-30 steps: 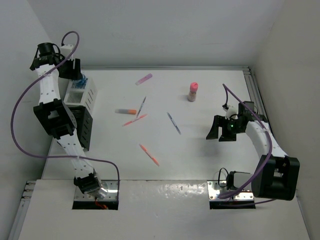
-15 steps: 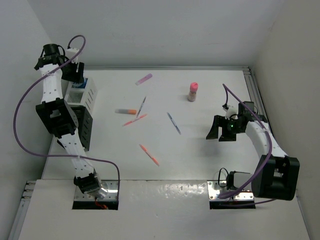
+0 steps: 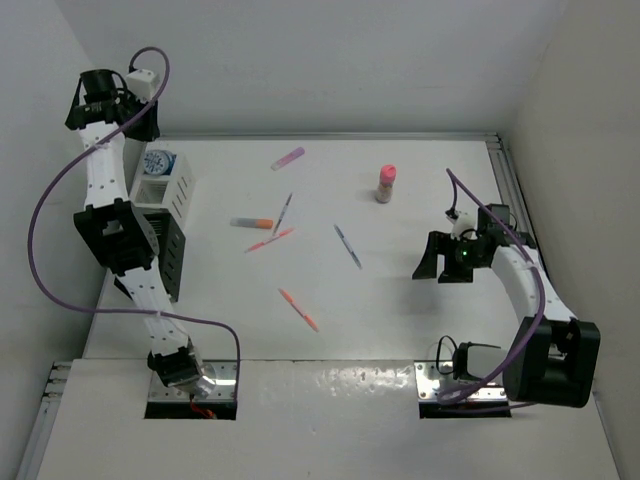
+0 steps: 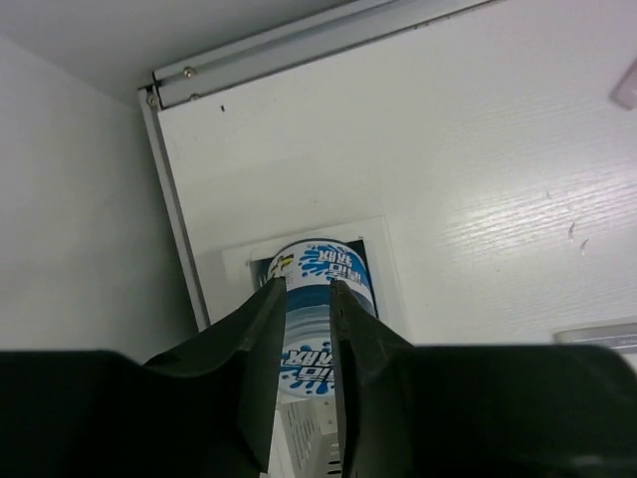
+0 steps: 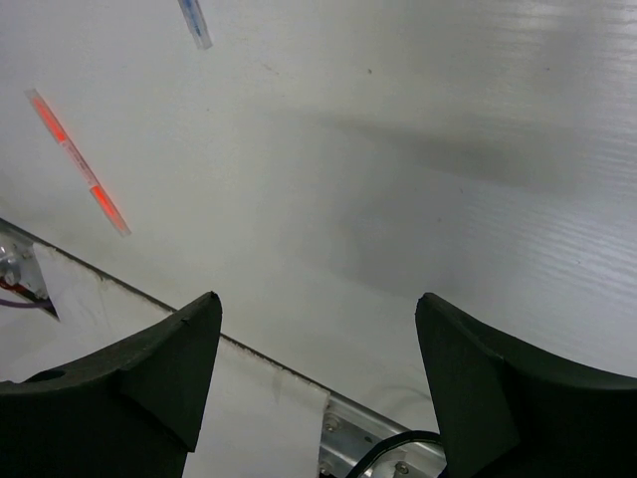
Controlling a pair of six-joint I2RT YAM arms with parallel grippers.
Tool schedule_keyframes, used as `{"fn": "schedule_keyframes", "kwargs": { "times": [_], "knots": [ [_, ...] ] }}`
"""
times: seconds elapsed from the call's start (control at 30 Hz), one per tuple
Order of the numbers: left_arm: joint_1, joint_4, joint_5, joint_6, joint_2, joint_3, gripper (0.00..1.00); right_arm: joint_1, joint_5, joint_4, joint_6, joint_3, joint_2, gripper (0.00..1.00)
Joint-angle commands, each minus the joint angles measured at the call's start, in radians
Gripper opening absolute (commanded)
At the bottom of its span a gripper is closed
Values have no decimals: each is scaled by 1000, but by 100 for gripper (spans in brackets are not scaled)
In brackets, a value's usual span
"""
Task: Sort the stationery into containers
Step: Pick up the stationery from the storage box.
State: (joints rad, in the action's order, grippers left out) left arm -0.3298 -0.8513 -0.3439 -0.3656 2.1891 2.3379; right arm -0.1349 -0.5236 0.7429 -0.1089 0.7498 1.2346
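White walls are closing in a white desk (image 3: 420, 330) on three sides, and I am working at it with both arms. I am holding my left hand (image 3: 143, 122) high over the far left corner, above the white box (image 3: 178, 195) that is standing against the left wall. My left wrist camera is showing its fingers (image 4: 261, 344) drawn close together with only a narrow slit between them, gripping nothing. Straight below them a round blue-and-white jar (image 4: 320, 264) is sitting upright in the far compartment of the white box (image 4: 383, 259); from above the jar (image 3: 158, 162) is filling that square. The black box (image 3: 172, 262) is standing just nearer me, touching or almost touching the white one, and my own arm is hiding most of its inside, so I cannot tell what it is holding.

I am hovering my right hand (image 3: 440, 265) over the right side of the desk, its fingers (image 5: 119, 383) spread wide and empty.

Everything else is lying loose on the desk, outside both boxes: a pink-capped bottle (image 3: 385, 184) standing upright near the back, a pale purple marker (image 3: 288, 158) at the back, a short orange marker (image 3: 252, 222), a thin dark pen (image 3: 285, 212), a thin orange-pink pen (image 3: 270, 240), a blue pen (image 3: 347, 245) in the middle, and an orange pen (image 3: 298, 309) nearest me.
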Motion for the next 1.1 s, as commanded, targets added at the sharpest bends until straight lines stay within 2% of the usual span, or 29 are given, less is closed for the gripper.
{"fn": "schedule_keyframes", "kwargs": {
  "times": [0.0, 0.03, 0.13, 0.23, 0.37, 0.47, 0.77, 1.07],
  "knots": [
    [11, -49, -32, -22, -17, 23, 31, 4, 4, -7, 0, -9, -46, 78],
    [11, -16, -27, -18, -52, -55, 46, 3, 5, -4, 2, -10, -53, 78],
    [3, 84, -6, 5, -133, -223, 72, 4, 8, 1, 9, -13, -58, 78],
    [-37, 202, -35, 66, -211, -378, 78, 4, 8, 0, 8, -12, -57, 78],
    [-72, 459, -44, 184, -333, -606, 81, 3, 7, -7, 3, -12, -49, 78],
    [-75, 592, -32, 211, -422, -776, 82, 3, 2, -8, 0, -15, -46, 78],
    [-72, 690, -24, 292, -414, -830, 82, 3, 5, -10, 2, -15, -37, 78],
    [-71, 712, -35, 321, -384, -831, 82, 3, 10, -7, 3, -10, -29, 78]
  ]
}}
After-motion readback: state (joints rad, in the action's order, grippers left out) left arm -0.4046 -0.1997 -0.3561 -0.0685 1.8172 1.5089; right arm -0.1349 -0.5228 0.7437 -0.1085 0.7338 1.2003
